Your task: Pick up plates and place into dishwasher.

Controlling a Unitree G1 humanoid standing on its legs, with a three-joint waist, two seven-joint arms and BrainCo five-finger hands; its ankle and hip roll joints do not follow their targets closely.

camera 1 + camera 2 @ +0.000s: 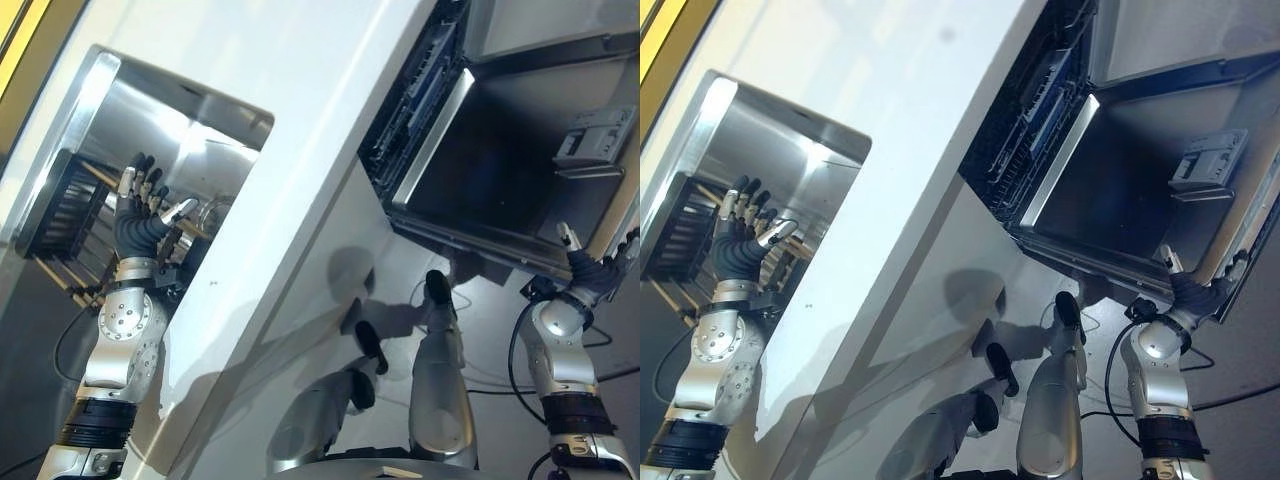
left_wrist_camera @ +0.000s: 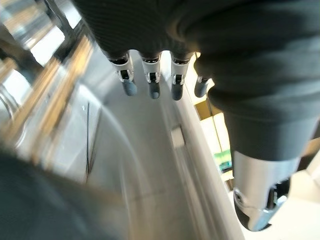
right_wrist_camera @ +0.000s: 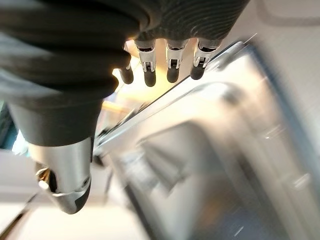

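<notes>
My left hand (image 1: pixel 140 215) hovers over the steel sink (image 1: pixel 200 130), fingers (image 2: pixel 152 80) straight and spread, holding nothing. Below it stands a dark dish rack (image 1: pixel 70 205) with wooden bars, and beside the thumb lies a round shiny thing (image 1: pixel 213 212) that I cannot make out. The dishwasher stands open at the right, its door (image 1: pixel 500 170) folded down and a wire rack (image 1: pixel 415 95) inside. My right hand (image 1: pixel 590 265) is at the near edge of that door, open and empty, with fingers (image 3: pixel 170 65) straight. No plate is clear to see.
A white counter (image 1: pixel 300 60) runs between the sink and the dishwasher, with a white cabinet front (image 1: pixel 300 300) below it. A grey detergent box (image 1: pixel 595 140) sits on the inside of the door. A yellow strip (image 1: pixel 20 30) borders the far left.
</notes>
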